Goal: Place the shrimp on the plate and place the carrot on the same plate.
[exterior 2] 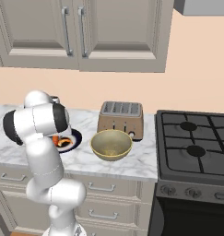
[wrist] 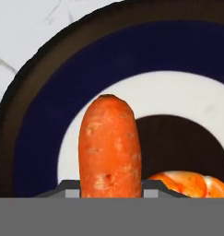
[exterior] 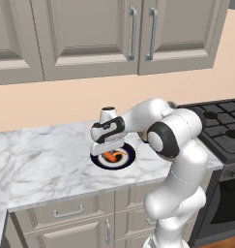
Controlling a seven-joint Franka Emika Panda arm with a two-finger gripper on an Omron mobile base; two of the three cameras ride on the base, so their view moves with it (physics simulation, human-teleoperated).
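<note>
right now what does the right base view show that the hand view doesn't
The right base view alone shows the yellowish-green bowl, the toaster, the stove, the cabinets and the arm bent over the counter. The hand view alone shows the plate's navy ring, white band and dark centre up close, with the carrot pointing along the gripper. Both share the plate, carrot and shrimp, which lies on the plate.
</note>
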